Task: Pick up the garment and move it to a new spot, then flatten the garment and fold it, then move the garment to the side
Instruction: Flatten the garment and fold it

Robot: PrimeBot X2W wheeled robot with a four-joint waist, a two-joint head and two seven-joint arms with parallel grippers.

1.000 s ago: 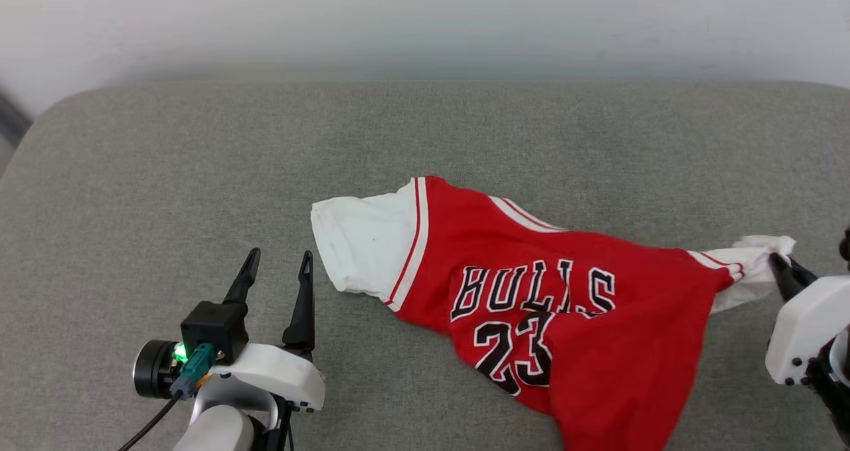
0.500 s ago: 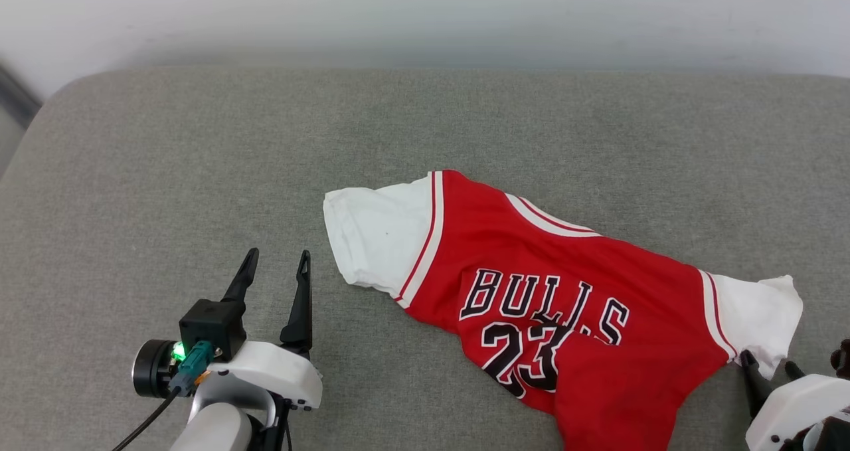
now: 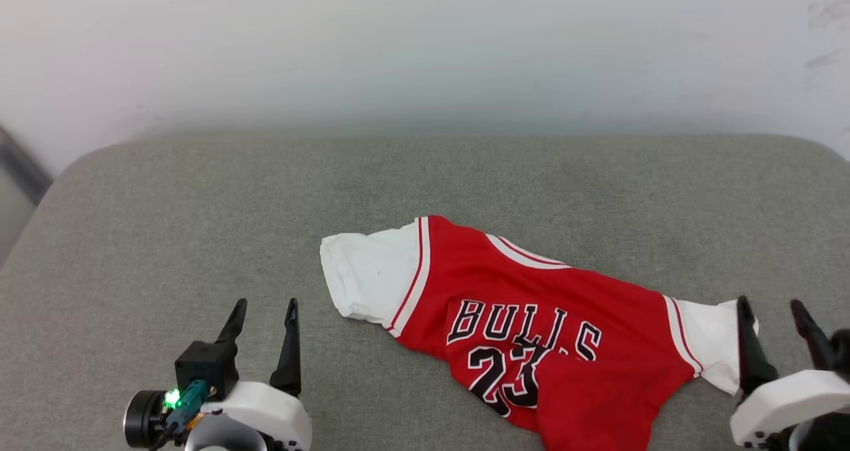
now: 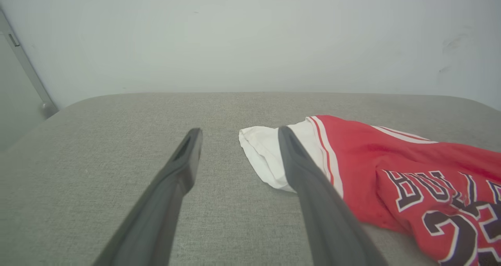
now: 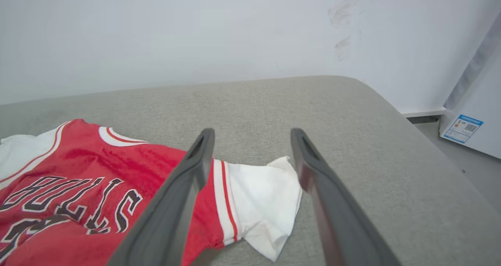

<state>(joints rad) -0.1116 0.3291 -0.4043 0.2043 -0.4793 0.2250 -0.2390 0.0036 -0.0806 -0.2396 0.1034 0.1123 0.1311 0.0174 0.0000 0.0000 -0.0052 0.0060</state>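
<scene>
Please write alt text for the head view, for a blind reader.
A red garment with white sleeves lies rumpled on a grey cushion. The open left gripper is at lower left, apart from it; the open right gripper stands at its sleeve at lower right.

The garment [image 3: 551, 285] runs off the bottom edge (hem unseen) in head view.

The garment [image 3: 597, 295] was red with white sleeves, red-and-white striped trim and black lettering outlined in white. The surface [image 3: 166, 225] was heathered grey.
</scene>
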